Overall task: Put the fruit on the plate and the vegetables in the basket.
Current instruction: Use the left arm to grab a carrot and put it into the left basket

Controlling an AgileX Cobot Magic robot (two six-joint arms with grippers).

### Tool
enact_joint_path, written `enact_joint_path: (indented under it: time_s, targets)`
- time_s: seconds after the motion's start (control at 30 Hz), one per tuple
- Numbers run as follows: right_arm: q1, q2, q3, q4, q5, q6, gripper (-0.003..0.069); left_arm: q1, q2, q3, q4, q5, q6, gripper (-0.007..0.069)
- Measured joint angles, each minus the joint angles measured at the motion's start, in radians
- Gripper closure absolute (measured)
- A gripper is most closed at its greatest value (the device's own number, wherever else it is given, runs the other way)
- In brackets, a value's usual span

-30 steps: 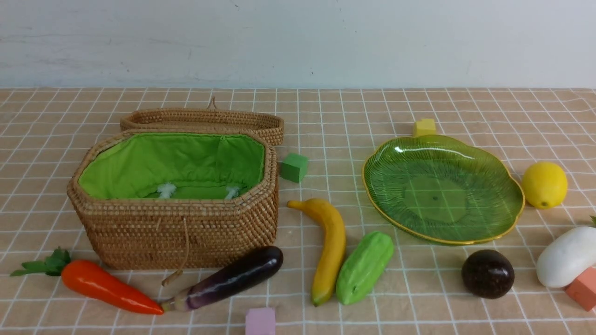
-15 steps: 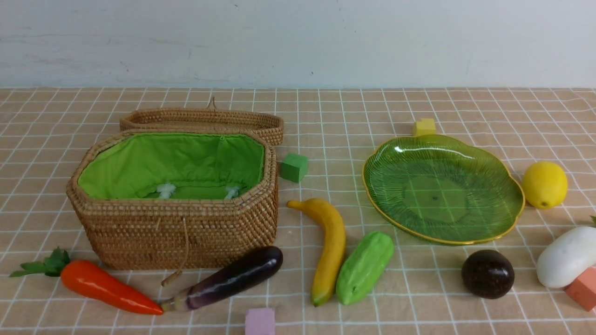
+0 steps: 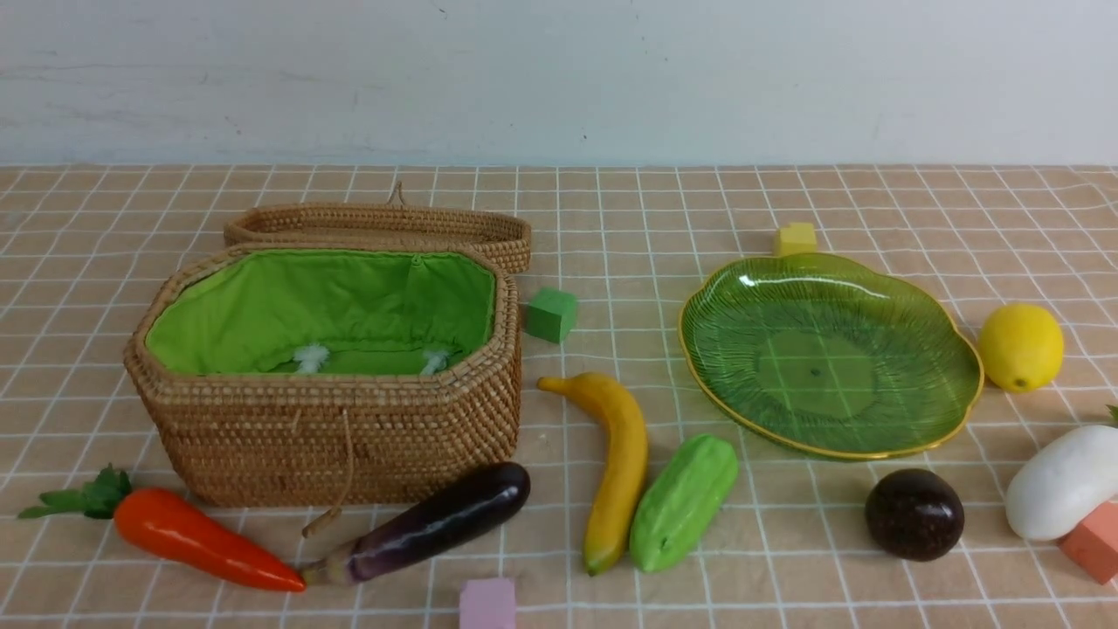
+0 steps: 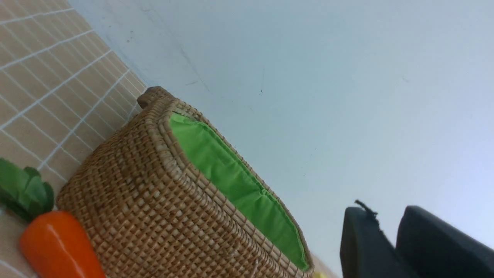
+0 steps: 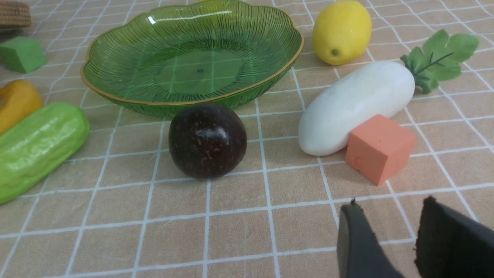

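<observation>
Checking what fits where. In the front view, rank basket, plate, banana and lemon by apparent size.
1. basket
2. plate
3. banana
4. lemon
The lemon lies farther back than the banana, but the difference still looks clear.

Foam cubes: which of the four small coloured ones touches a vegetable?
The salmon-orange foam cube, resting against the white oblong radish; the green cube, yellow cube and pink cube sit apart from any vegetable.

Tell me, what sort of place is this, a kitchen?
Likely a staged test table, not a kitchen: a glossy toy carrot, a foam green cube, a checked cloth and a bare wall.
</observation>
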Motion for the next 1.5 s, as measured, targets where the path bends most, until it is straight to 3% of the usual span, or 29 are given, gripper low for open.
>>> enact_joint_path:
  time_s: [0.1,0.4,0.5,0.57,0.8,0.93,1.0,1.17,1.2,1.23,1.33,1.37,1.43,1.5]
  targets:
    - [0.0,0.0,0.0,0.0,0.0,0.0,0.0417,0.0,0.124,-0.104,0.042,0.136,0.047,0.0638]
    - [0.0,0.0,0.006,-0.08,-0.069,0.014,0.0417,0.0,0.494,-0.356,0.051,0.459,0.256,0.0638]
    - [0.0,0.0,0.006,-0.023,-0.177,0.095,0.0417,0.0,0.597,-0.439,0.038,0.619,0.334,0.0638]
    - [0.0,0.0,0.006,0.065,-0.306,0.214,0.0417,0.0,0.671,-0.491,0.018,0.723,0.377,0.0638]
    - [0.0,0.0,0.006,0.154,-0.486,0.45,0.0417,0.0,0.792,-0.582,-0.041,0.844,0.582,0.0638]
    - [0.022,0.005,-0.063,0.103,-0.335,0.542,0.0455,0.0,0.834,-0.624,-0.064,0.881,0.654,0.0638]
    - [0.095,0.059,-0.199,0.049,-0.143,0.536,0.0519,0.0,0.862,-0.653,-0.067,0.912,0.702,0.0638]
    - [0.358,0.295,-0.568,0.046,0.303,0.26,0.065,0.0,0.926,-0.689,-0.07,0.953,0.822,0.0638]
    - [0.369,0.305,-0.582,0.046,0.321,0.26,0.065,0.0,0.929,-0.689,-0.072,0.953,0.828,0.0638]
    - [0.459,0.371,-0.689,0.069,0.455,0.173,0.0668,-0.001,0.953,-0.692,-0.074,0.952,0.884,0.0638]
    - [0.616,0.492,-0.845,0.105,0.637,0.056,0.0675,-0.044,1.011,-0.695,-0.061,0.937,1.037,0.0638]
    - [0.616,0.498,-0.845,0.106,0.637,0.051,0.0676,-0.049,1.016,-0.695,-0.058,0.936,1.049,0.0638]
    - [0.715,0.549,-0.906,0.111,0.682,-0.013,0.0676,-0.135,1.078,-0.696,0.021,0.932,1.226,0.0638]
    - [0.755,0.56,-0.918,0.111,0.684,-0.039,0.0676,-0.169,1.099,-0.696,0.063,0.927,1.267,0.0638]
